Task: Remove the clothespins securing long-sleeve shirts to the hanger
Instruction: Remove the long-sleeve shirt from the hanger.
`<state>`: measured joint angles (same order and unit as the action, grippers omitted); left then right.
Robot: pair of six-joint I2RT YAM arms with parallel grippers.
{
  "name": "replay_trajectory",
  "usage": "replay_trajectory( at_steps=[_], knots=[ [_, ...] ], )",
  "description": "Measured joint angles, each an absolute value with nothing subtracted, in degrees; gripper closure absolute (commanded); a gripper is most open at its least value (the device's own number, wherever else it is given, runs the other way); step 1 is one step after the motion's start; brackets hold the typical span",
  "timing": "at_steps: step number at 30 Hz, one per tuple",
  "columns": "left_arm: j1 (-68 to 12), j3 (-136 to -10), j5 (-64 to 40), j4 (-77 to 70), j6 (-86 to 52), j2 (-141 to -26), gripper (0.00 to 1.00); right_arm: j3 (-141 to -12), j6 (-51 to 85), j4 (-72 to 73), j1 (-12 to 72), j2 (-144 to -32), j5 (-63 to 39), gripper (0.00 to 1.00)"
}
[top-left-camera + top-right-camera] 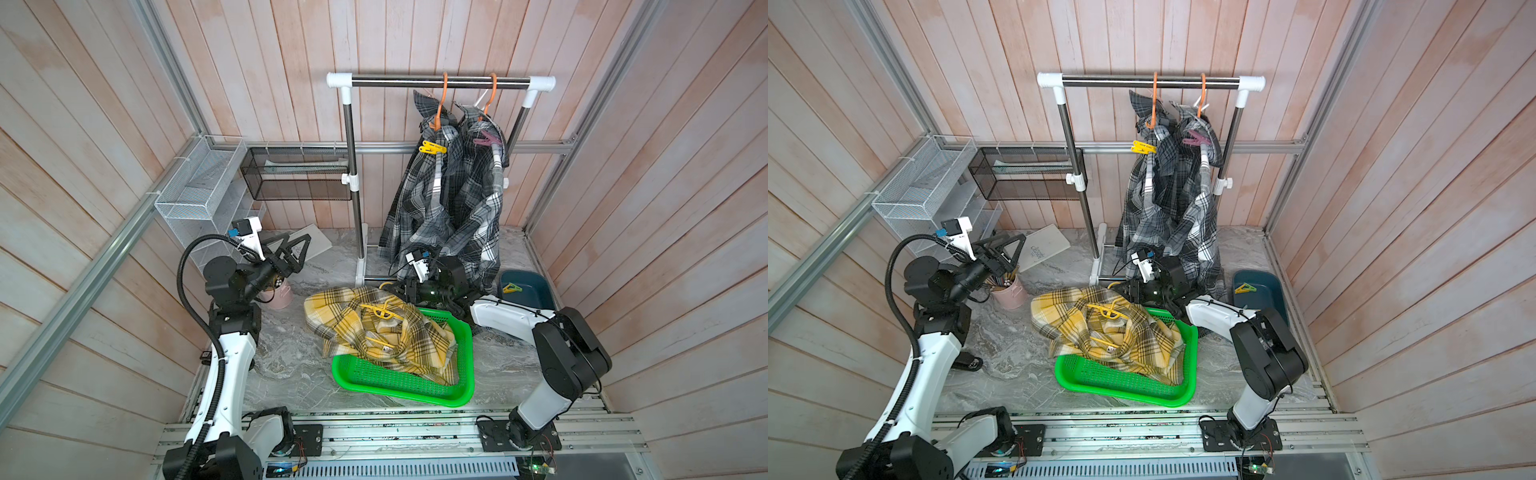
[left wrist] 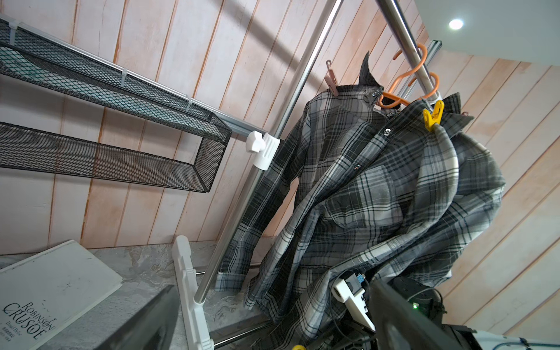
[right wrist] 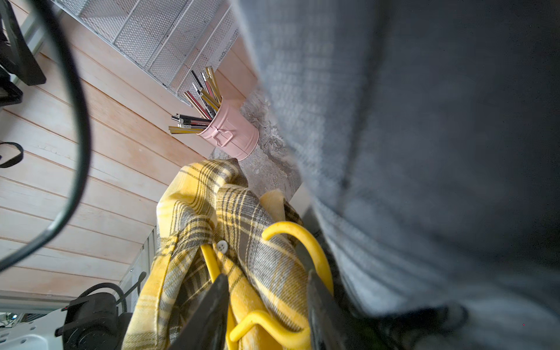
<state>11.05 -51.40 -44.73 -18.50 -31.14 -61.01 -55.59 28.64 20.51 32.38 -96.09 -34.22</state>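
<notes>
**A:** Obs. The right claw [image 3: 266,274] sits low at the far edge of the yellow shirt [image 1: 374,328], which lies heaped half in the green basket [image 1: 399,390]. The hem of the grey shirts [image 1: 449,195] hangs just behind its wrist.

**B:** Clamped on anything?

**A:** Cannot tell. In the right wrist view its jaws stand either side of the yellow hanger [image 3: 303,239] and a fold of cloth, but whether they pinch does not show. The left claw [image 1: 297,249] is spread wide and holds nothing. It is raised near the pink cup [image 1: 279,297] and aimed at the rack [image 1: 440,81].

**B:** Which pins remain?

**A:** None shows on the yellow shirt. The grey shirts hang on orange hangers [image 1: 444,95]. A yellow pin [image 1: 433,147] and a mauve pin [image 1: 486,139] grip their shoulders. The left wrist view shows a wall-side pin [image 2: 331,80], also mauve, which I take for a third. A loose pin [image 1: 510,287] lies in the blue tub [image 1: 536,291].

**B:** How to do the step well?

**A:** My judgement: first back the right claw straight away from the hem, or the cloth may snag and swing the hangers. Then go for the yellow pin, which faces the spread claw. Come in at its tail end and squeeze both tails fully so the mouth gapes. Only then lift it off along the shoulder. Pulling before it gapes could drag the shirt off its hanger.
</notes>
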Motion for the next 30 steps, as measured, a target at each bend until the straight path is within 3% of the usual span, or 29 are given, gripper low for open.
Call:
replay_trajectory(
  at_steps=[9, 23, 27, 30],
  knots=[
    [11.9, -50.7, -45.0, -19.2, -31.8, -61.0, 0.01, -55.6, 27.0, 16.6, 32.4, -94.6, -27.9, 0.49],
    [12.6, -50.5, -46.2, -20.4, -32.9, -61.0, 0.01, -56.1, 27.9, 19.6, 34.9, -98.5, -32.2, 0.51],
    [12.9, -50.4, -46.3, -20.4, -33.1, -61.0, 0.01, -56.6, 27.7, 19.6, 35.1, -99.0, -32.6, 0.59],
    [12.9, -50.4, -46.3, -20.4, -33.3, -61.0, 0.01, -56.6, 27.2, 19.7, 35.1, -98.9, -32.9, 0.72]
  ],
)
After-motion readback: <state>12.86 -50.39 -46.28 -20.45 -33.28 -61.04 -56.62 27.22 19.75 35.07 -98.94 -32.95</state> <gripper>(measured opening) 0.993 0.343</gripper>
